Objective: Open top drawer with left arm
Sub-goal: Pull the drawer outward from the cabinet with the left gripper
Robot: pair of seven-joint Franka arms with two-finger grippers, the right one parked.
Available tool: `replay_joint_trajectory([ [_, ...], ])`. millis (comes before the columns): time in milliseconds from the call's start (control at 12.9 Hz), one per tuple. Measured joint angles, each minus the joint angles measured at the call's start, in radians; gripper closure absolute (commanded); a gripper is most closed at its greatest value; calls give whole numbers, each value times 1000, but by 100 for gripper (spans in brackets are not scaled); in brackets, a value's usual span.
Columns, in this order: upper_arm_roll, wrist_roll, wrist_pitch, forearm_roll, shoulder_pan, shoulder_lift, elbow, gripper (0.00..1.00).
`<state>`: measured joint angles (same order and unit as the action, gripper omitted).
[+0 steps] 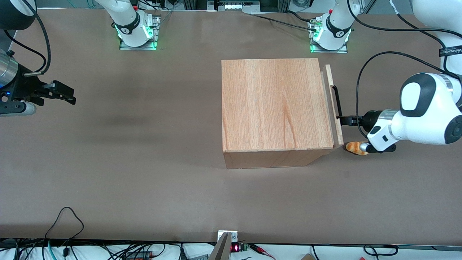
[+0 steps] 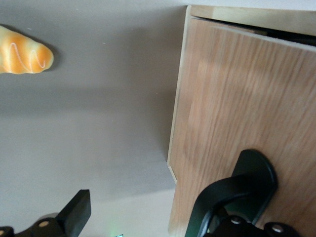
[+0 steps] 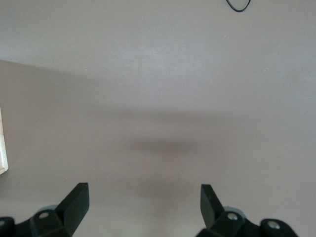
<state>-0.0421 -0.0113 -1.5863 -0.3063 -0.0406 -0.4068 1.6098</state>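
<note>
Sitting slightly out from the cabinet (image 1: 276, 104), the drawer (image 1: 334, 104) shows as a thin light-wood front panel w/ a narrow gap between it and the cabinet face, at the working arm's end of the cabinet. Black bar handle (image 1: 336, 103) runs along the panel; wood grain is pale w/ faint streaks. Gripper (image 1: 341, 119) is at the handle's end nearer the front cam. In the wrist view one finger (image 2: 232, 197) lies against the handle mount (image 2: 256, 177), the other finger (image 2: 74, 215) is well apart over bare table (image 1: 144, 173), so jaws stand wide, gripping nothing. Left arm (image 1: 418, 115) reaches in with its gripper pointing mostly downward. Orange bread roll (image 1: 356, 148) lies on the table just beside the wrist, near the cabinet corner.
</note>
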Motion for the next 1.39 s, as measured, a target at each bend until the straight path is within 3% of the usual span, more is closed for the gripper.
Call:
replay_joint_trajectory([
  [620,1,16,16,28,-55,4,-1,0],
  [1395,4,30,36,31,-198,4,0,0],
])
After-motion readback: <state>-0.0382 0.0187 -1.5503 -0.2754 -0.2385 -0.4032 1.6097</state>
